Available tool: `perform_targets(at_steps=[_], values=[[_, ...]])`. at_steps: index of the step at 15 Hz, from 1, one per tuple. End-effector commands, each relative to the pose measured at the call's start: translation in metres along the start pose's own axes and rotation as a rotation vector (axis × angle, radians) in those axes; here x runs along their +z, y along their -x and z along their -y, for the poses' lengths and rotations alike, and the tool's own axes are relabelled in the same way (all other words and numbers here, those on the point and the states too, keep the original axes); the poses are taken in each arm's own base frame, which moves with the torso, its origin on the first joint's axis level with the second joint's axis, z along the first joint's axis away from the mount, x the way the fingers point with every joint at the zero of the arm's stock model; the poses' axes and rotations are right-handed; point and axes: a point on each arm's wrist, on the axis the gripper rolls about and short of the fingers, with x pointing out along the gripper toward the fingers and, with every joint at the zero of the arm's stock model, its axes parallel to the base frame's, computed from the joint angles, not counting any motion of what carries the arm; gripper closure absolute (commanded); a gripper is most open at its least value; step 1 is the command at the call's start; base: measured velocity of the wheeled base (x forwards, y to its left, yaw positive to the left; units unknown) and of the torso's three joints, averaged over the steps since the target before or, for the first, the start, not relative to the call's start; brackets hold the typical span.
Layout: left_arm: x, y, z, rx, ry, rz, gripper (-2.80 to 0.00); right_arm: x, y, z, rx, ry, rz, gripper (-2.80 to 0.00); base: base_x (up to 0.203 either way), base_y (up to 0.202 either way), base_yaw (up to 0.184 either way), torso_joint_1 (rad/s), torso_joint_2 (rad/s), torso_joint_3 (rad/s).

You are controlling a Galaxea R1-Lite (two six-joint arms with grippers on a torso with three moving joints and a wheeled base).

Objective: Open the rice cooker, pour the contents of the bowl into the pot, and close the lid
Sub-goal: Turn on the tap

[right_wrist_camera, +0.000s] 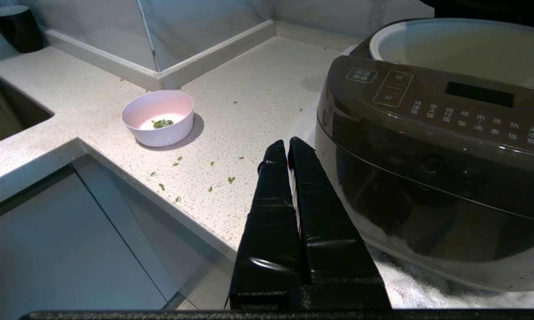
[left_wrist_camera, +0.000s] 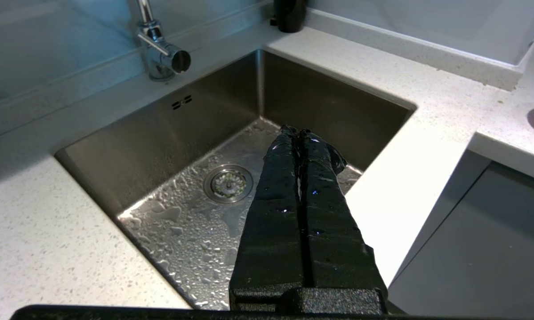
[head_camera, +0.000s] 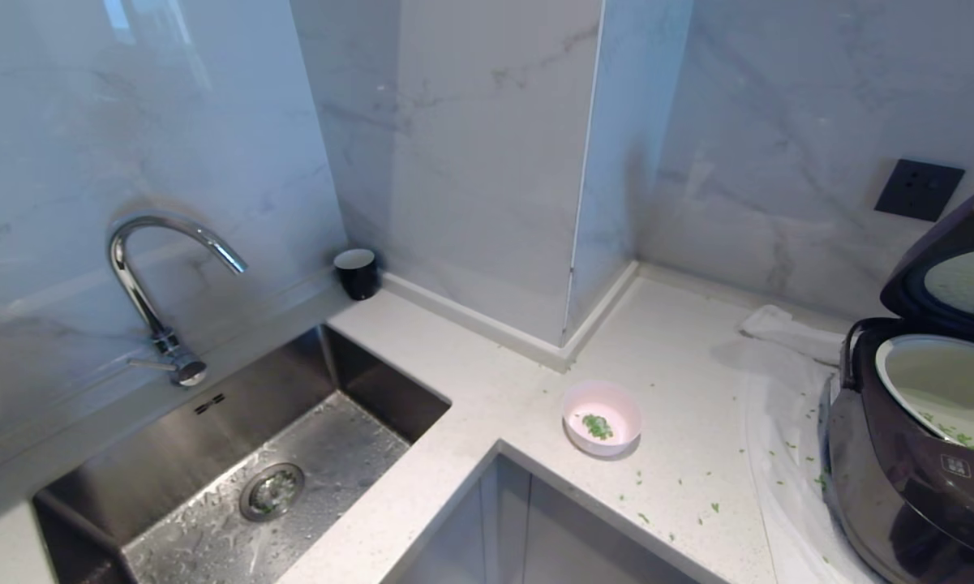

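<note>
Lid already up, pot exposed. Pink bowl of scallion bits sits left of rice cooker. Both grippers, left gripper and right gripper, pressed together, empty. Pinch rim; tip slowly.

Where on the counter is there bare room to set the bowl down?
Barest: the counter between the black cup and the bowl, along the wall. Between bowl and rice cooker it is open but strewn with green bits. By the cooker a white towel covers the counter.
</note>
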Motion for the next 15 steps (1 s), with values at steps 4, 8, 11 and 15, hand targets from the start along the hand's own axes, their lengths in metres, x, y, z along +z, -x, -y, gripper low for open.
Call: perform_targets(at_steps=[4, 8, 11, 15], values=[[0.0000, 0.0000, 0.0000, 0.001, 0.001, 0.000, 0.00, 0.0000, -0.0001, 0.0000, 0.001, 0.001, -0.002, 0.00, 0.000, 0.000, 0.000, 0.000, 0.00, 0.000], [0.0000, 0.0000, 0.0000, 0.000, 0.001, 0.000, 0.00, 0.0000, -0.0001, 0.0000, 0.000, 0.000, -0.002, 0.00, 0.001, -0.100, 0.009, -0.001, 0.00, 0.001], [0.0000, -0.0001, 0.0000, 0.000, 0.001, -0.001, 0.00, 0.0000, -0.0001, 0.0000, 0.001, -0.001, -0.002, 0.00, 0.000, -0.148, 0.000, 0.001, 0.00, 0.002], [0.0000, 0.0000, 0.0000, 0.001, 0.002, 0.000, 0.00, 0.0000, -0.0001, 0.0000, 0.001, -0.001, -0.002, 0.00, 0.000, 0.000, 0.000, 0.000, 0.00, 0.000]])
